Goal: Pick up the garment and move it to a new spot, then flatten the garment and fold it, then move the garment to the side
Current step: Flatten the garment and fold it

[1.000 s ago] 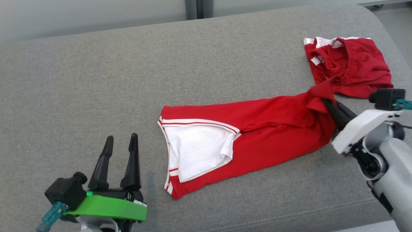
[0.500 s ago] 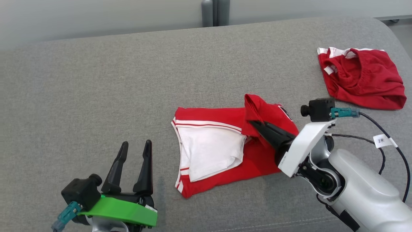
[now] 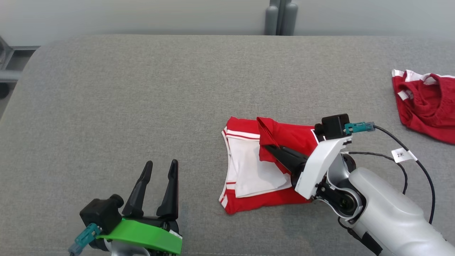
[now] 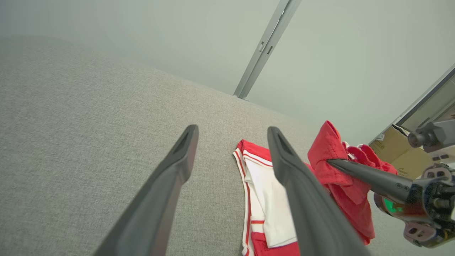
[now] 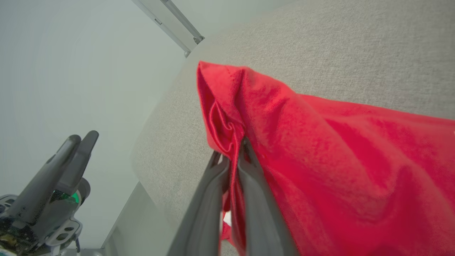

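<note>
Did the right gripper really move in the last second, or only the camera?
Yes: the right gripper, shut on the garment, travelled left, away from the second red garment and over the white panel.

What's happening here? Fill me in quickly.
The robot is partway through folding a red garment on a grey cushion. Its right hand is shut on a pinched-up fold of the red cloth, held raised above the garment's white part. The left hand is open and holds nothing, off to the left of the garment. A second red garment lies crumpled at the far right, untouched.
</note>
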